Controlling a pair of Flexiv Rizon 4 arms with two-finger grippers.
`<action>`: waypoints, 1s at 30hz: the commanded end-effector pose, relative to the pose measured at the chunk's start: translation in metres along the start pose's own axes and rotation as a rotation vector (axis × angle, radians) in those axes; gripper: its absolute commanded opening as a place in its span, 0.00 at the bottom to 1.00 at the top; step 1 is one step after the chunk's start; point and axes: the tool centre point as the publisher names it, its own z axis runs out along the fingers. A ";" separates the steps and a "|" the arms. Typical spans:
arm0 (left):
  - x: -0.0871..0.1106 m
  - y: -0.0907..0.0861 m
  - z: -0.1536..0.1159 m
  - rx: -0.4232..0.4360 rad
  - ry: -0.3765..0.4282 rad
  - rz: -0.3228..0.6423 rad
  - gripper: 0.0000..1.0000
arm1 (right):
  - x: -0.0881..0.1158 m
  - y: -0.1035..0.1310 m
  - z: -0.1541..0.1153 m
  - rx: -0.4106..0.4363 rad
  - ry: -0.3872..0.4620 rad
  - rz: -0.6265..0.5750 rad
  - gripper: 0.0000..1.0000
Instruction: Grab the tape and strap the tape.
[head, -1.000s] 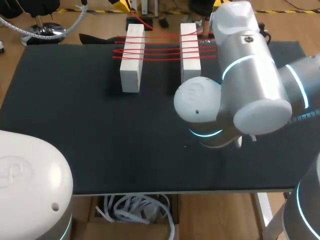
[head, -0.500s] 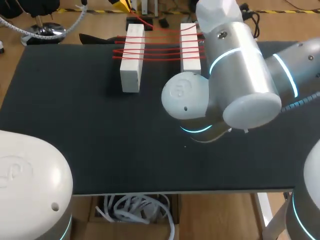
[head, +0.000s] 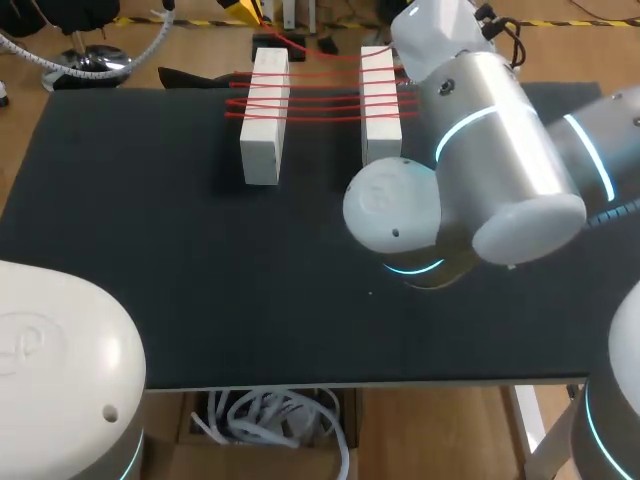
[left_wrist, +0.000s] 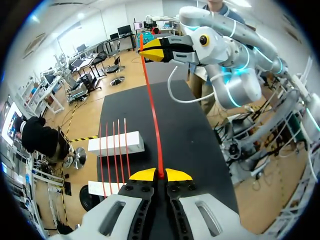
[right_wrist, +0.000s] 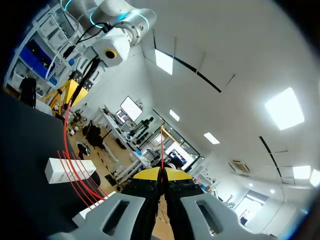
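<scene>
Several tape (left_wrist: 152, 115) strands cross both blocks (head: 265, 115) at counter's (head: 150, 250) 12 o'clock | left claw (left_wrist: 160, 174) and right claw (right_wrist: 161, 172) each pinched tight on the free tape run | more wraps likely left

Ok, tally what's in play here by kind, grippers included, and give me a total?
white blocks: 2
red tape: 1
grippers: 2
Total: 5

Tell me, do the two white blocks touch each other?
No, the left white block and right white block stand apart, with strands of red tape spanning the gap between them.
</scene>
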 end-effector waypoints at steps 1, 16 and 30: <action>0.000 0.000 -0.001 -0.004 0.002 -0.001 0.00 | 0.007 0.008 0.000 0.072 0.024 -0.062 0.00; 0.000 0.000 -0.001 -0.004 0.002 -0.001 0.00 | 0.045 0.039 0.004 0.219 0.120 -0.527 0.00; 0.000 0.000 -0.001 -0.004 0.002 -0.001 0.00 | 0.056 0.063 0.016 0.116 0.164 -0.945 0.00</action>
